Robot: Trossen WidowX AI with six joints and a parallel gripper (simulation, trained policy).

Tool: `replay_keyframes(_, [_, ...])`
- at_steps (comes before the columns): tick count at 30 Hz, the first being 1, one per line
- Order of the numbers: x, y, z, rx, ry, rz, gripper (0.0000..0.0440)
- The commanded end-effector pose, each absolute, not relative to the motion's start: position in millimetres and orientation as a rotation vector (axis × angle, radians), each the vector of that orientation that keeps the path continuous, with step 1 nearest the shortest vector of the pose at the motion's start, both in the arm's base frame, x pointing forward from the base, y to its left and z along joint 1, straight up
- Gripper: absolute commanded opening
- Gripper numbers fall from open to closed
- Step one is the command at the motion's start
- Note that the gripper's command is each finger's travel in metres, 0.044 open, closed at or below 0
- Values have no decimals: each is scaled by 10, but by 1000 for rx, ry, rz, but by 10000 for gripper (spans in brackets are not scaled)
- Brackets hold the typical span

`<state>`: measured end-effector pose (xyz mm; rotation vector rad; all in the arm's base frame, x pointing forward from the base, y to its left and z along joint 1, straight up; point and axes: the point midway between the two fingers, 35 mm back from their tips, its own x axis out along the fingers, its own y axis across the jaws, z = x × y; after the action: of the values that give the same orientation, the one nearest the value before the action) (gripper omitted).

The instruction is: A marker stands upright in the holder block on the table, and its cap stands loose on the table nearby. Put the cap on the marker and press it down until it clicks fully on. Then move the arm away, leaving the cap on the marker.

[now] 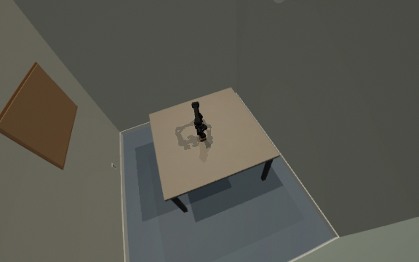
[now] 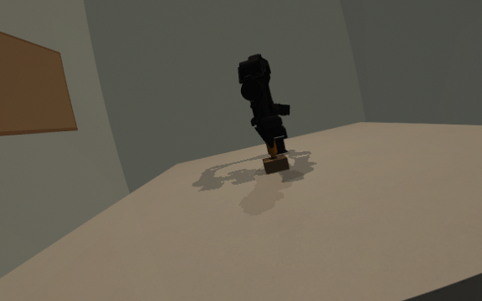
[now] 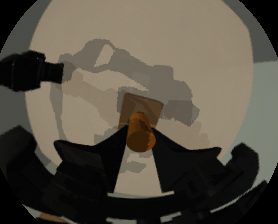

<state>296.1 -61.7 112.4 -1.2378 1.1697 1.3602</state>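
Note:
The holder block (image 1: 203,139) (image 2: 276,165) (image 3: 127,107), a small brown block, sits on the table. My gripper (image 2: 272,147) (image 3: 141,135) is low over it and shut on the orange cap (image 3: 141,142). The cap is between the fingertips, above the block, and also shows in the exterior view as an orange piece (image 2: 271,148). It stands roughly upright, with its lower end close to the block's top. The marker is mostly hidden by the cap and the fingers. I cannot tell how far the cap is over it, or whether it is fully seated.
The tan table (image 1: 180,175) (image 2: 350,217) carries the arm (image 1: 197,114) (image 2: 262,100), whose shadow falls around the block. An orange-brown board (image 1: 38,116) (image 2: 15,88) hangs on the left wall. No other object shows near the block.

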Motion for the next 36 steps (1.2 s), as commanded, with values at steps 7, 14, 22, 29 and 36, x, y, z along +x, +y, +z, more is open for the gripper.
replay_keyframes(7, [2882,-635,943,-1215,1209,1417,66])
replay_keyframes(14, [2880,-638,939,-1217,1209,1419,76])
replay_keyframes(22, [2879,-640,937,-1219,1209,1421,87])
replay_keyframes(29, [2878,-642,935,-1221,1208,1422,97])
replay_keyframes(36, [2877,-643,933,-1222,1208,1423,107])
